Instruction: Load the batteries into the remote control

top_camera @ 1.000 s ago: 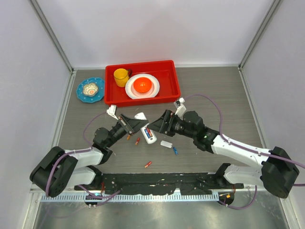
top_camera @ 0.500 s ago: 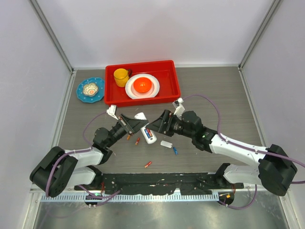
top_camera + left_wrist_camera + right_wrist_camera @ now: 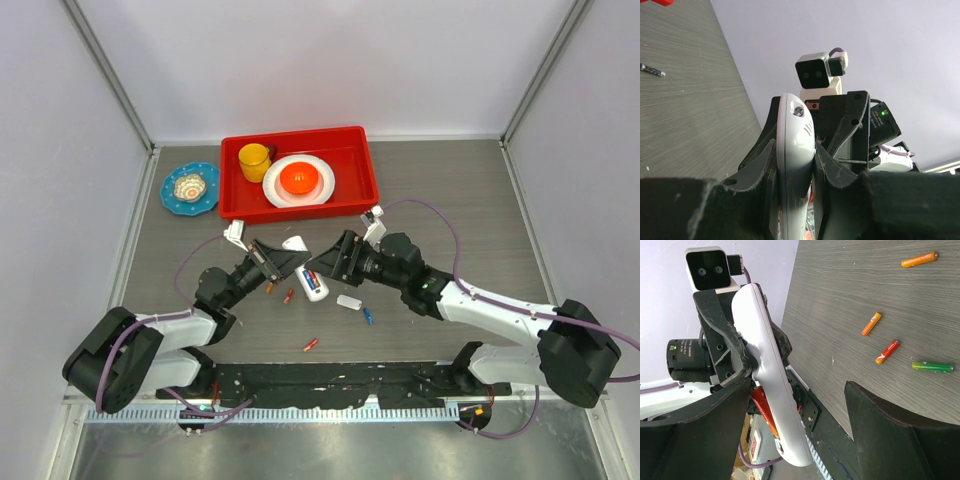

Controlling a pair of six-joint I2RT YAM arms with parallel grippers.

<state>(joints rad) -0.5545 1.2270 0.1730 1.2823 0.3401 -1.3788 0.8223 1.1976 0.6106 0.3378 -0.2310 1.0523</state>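
Note:
My left gripper [image 3: 287,263] is shut on the white remote control [image 3: 311,282] and holds it tilted above the table, its sides pinched between the pads [image 3: 769,165]. In the right wrist view the remote [image 3: 766,371] has its back open, with a red battery [image 3: 763,411] lying in the compartment. My right gripper [image 3: 335,264] is open, its jaws wide apart around the remote's open end, holding nothing. Loose batteries lie on the table: orange [image 3: 919,259], orange [image 3: 872,323], red [image 3: 887,351], green [image 3: 932,367] and blue [image 3: 368,316]. The white back cover [image 3: 349,302] lies beside the blue one.
A red tray [image 3: 362,178] at the back holds a yellow cup [image 3: 254,159] and a white plate [image 3: 315,190] with an orange bowl. A blue dish [image 3: 190,188] sits left of the tray. Another red battery [image 3: 311,345] lies near the front edge.
My right arm has edged slightly left toward the remote. My left gripper and the remote have stayed put.

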